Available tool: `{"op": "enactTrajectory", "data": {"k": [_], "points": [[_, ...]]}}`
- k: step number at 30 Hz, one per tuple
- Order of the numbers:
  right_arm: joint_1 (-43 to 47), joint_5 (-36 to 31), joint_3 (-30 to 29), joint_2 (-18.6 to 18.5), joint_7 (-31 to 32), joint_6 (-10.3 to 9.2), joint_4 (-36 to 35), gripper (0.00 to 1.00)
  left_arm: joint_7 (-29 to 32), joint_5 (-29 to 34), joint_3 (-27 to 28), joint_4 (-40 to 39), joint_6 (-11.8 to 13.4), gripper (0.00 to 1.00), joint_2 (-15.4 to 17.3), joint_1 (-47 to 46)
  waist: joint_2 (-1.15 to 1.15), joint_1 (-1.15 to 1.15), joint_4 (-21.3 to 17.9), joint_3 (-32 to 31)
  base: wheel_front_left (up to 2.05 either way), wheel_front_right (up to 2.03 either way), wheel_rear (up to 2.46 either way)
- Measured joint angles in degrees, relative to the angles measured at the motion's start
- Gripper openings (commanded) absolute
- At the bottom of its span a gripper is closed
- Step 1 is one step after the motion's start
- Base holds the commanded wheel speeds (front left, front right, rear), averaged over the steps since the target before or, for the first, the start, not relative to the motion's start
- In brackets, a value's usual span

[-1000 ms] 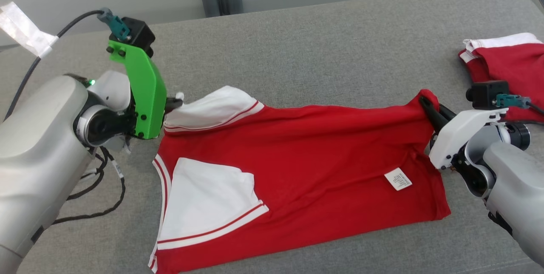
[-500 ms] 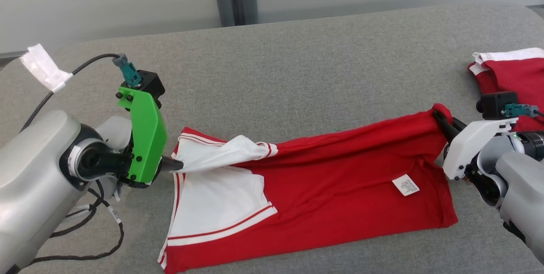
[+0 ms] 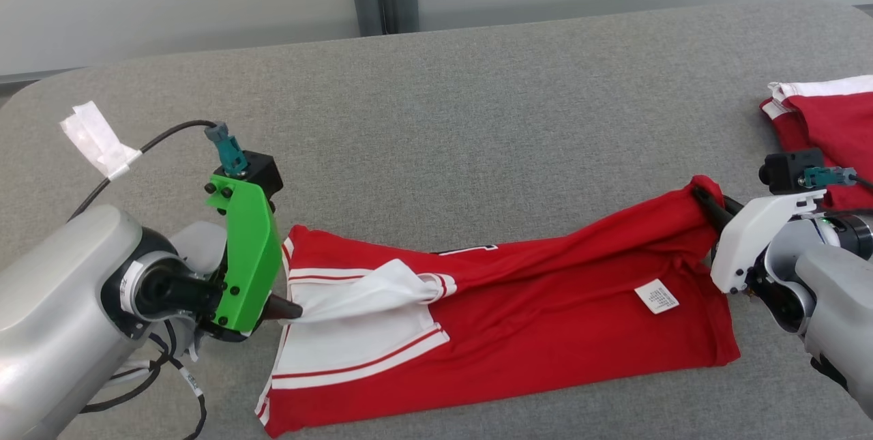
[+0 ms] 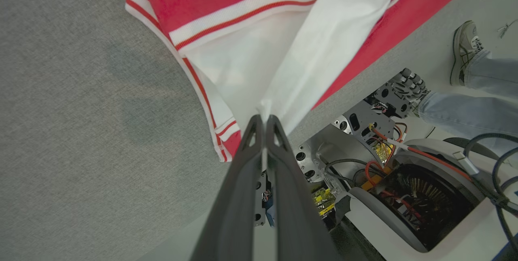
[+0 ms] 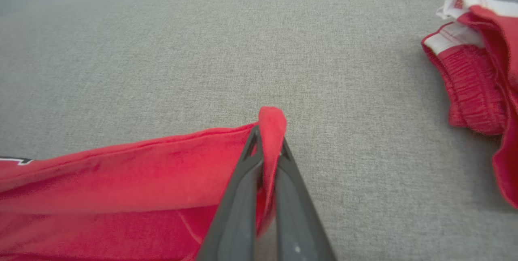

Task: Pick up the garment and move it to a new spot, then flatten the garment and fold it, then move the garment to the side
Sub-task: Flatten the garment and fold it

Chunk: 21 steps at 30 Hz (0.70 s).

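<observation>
Garment (image 3: 545, 303) is lying on the desk (image 3: 477, 119), long axis running 9-to-3 o'clock between my arms. My left end effector (image 3: 292, 308) is pinching its white sleeve (image 3: 368, 286) at the 9 end. My right end effector (image 3: 700, 194) is clamping the red hem (image 3: 672, 211) at 3. I'm judging the next pull as toward 6 o'clock.

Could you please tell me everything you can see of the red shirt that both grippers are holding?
The shirt is red, soft-looking knit cloth with white sleeves edged in red stripes and a small white label near its hem. It lies wrinkled and partly folded lengthwise on the grey surface. The left gripper pinches a white sleeve at one end; the right gripper pinches the hem corner at the other, lifted slightly.
</observation>
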Motion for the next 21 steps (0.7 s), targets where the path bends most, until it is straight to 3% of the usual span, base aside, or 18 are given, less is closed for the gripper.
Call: {"op": "enactTrajectory", "data": {"k": [9, 21], "points": [[-0.2, 3.8, 5.0, -4.1, 8.9, 0.0, -4.5, 0.0, 1.1, -0.4, -1.4, -1.1, 0.7, 0.0, -0.1, 1.7, 0.0, 0.0, -0.2, -0.4, 0.0, 0.0, 0.0], [-0.7, 7.2, 8.5, -5.9, 12.1, 0.0, -6.4, 0.0, 1.6, -0.9, -3.1, 0.3, 0.8, 0.0, -1.0, 4.0, 0.0, 0.0, -0.4, 0.2, 0.0, 0.0, 0.0]]}}
